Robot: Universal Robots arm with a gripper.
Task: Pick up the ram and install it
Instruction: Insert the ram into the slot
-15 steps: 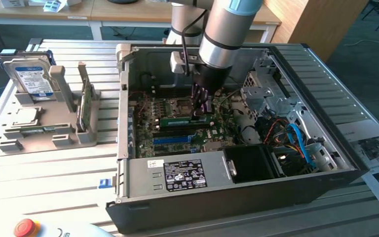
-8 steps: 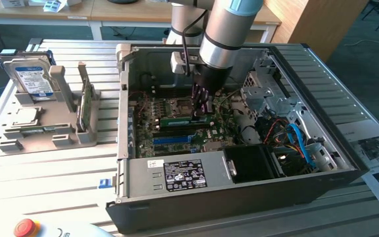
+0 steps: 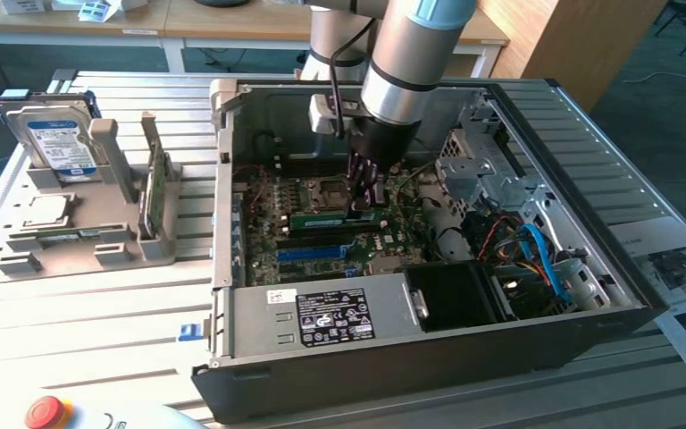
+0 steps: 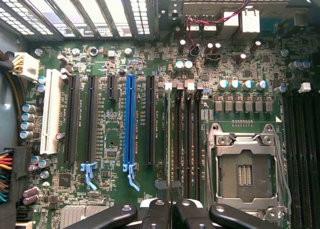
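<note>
The ram (image 3: 319,218) is a narrow green stick lying along the memory slots of the motherboard (image 3: 271,246) inside the open computer case (image 3: 439,357). My gripper (image 3: 367,201) reaches straight down into the case and is shut on the ram at the end nearer the exterior view's right. In the wrist view the fingertips (image 4: 162,189) stand close together right over the black memory slots (image 4: 187,139), beside the CPU socket (image 4: 245,174).
A grey holder (image 3: 81,246) on the exterior view's left carries a blue-labelled hard drive (image 3: 54,143) and a broader green card (image 3: 153,183). Inside the case are the power supply (image 3: 331,315), a metal drive cage (image 3: 486,170) and blue cables (image 3: 543,255). A red button (image 3: 46,411) sits at the front.
</note>
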